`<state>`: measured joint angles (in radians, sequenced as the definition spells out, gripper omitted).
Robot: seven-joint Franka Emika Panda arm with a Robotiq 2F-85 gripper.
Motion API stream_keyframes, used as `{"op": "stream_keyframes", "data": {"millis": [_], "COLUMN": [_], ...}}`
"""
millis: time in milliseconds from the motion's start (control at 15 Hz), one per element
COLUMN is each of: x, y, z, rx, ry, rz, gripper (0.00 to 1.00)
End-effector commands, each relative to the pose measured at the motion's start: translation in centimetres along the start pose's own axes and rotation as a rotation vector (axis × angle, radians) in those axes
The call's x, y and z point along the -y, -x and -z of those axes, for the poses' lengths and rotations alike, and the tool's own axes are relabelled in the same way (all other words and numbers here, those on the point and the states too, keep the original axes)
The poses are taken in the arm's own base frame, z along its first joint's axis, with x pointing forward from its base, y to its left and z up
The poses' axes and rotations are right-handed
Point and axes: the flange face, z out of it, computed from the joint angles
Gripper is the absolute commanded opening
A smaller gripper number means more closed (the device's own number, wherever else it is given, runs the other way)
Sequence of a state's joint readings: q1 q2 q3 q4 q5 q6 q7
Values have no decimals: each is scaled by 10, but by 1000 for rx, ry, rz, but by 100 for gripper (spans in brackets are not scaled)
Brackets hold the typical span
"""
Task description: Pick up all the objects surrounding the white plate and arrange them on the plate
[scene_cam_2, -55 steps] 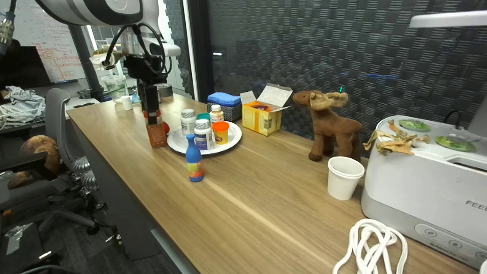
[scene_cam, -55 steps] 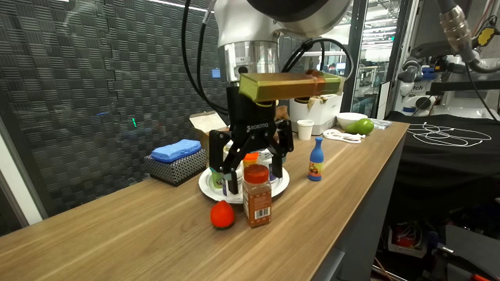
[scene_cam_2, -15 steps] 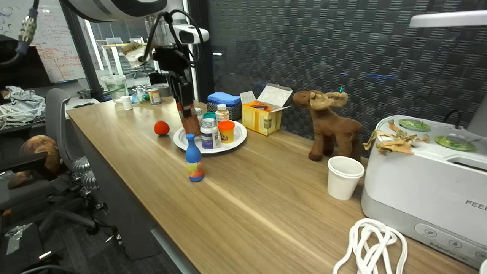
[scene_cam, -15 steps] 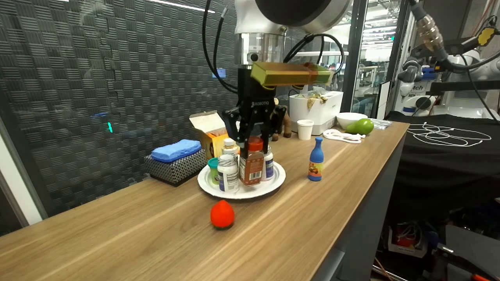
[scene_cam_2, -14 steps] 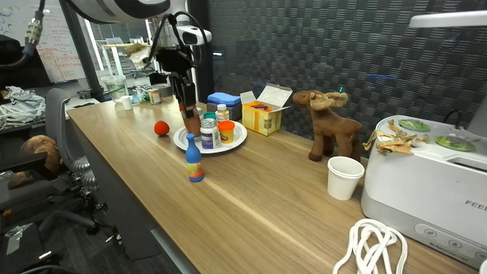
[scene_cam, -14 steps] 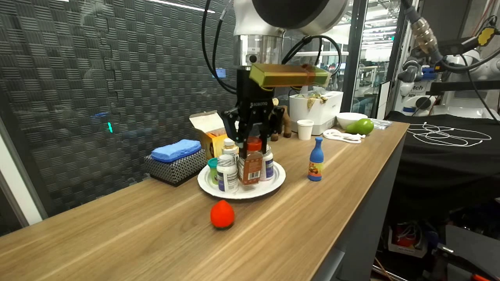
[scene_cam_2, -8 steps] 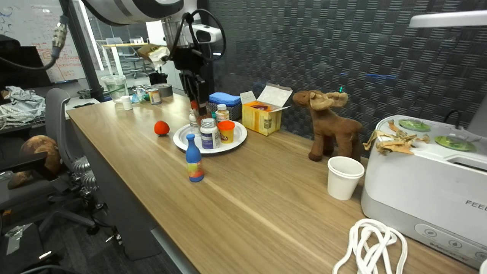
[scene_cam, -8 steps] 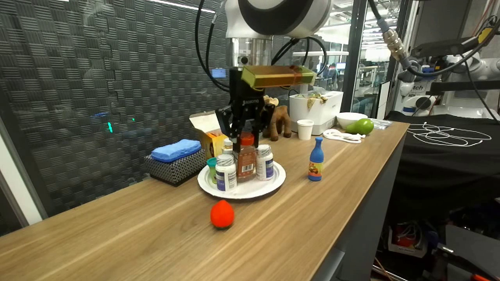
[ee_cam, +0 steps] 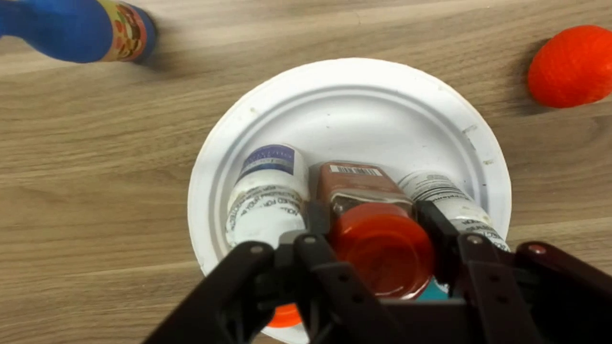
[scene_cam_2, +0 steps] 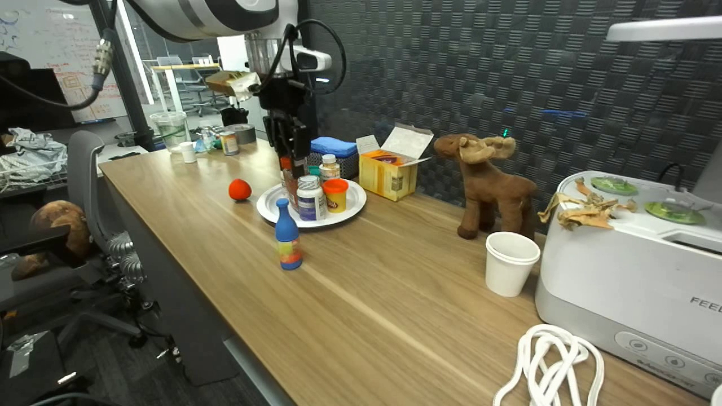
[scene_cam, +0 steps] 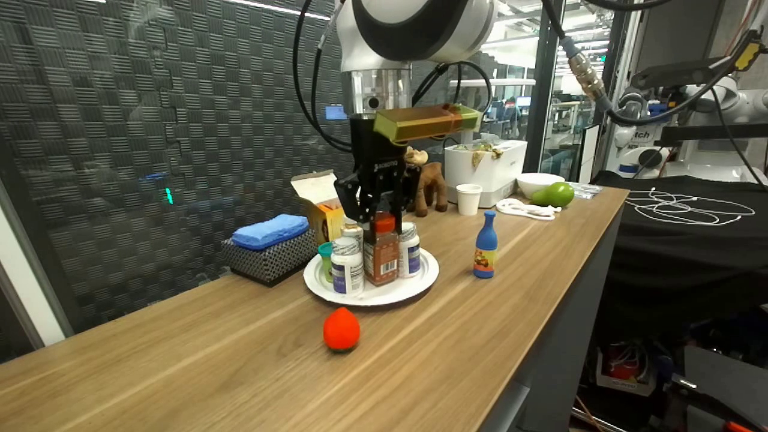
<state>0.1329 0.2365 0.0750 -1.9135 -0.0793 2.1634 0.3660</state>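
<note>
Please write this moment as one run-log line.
tool: gripping red-capped spice jar | position: between two white pill bottles, over white plate, base contact unclear | off plate: red ball, blue bottle

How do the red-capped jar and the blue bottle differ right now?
The red-capped jar is held by the gripper; the blue bottle stands free. The jar is boxy and brown; the bottle, round and slim-necked. The jar is on or just above the white plate; the bottle, on the table. Both are labelled.
</note>
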Motion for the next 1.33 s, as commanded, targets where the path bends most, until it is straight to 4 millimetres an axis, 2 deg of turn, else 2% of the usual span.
{"op": "stream_keyframes", "data": {"millis": [0,467,867,1067,1133,1200,1267], "x": [9,16,12,8,6,3,0], "y": [-10,-28,-33,-35,-35,-34,-33], "z": [6,12,-4,-3,0,3,7], "rx": [-30,-80,-34,-44,-45,-45,-46], "ry": [4,37,38,48,49,46,51], "rz": [42,79,100,99,96,92,91], "gripper": [24,24,24,24,74,75,82]}}
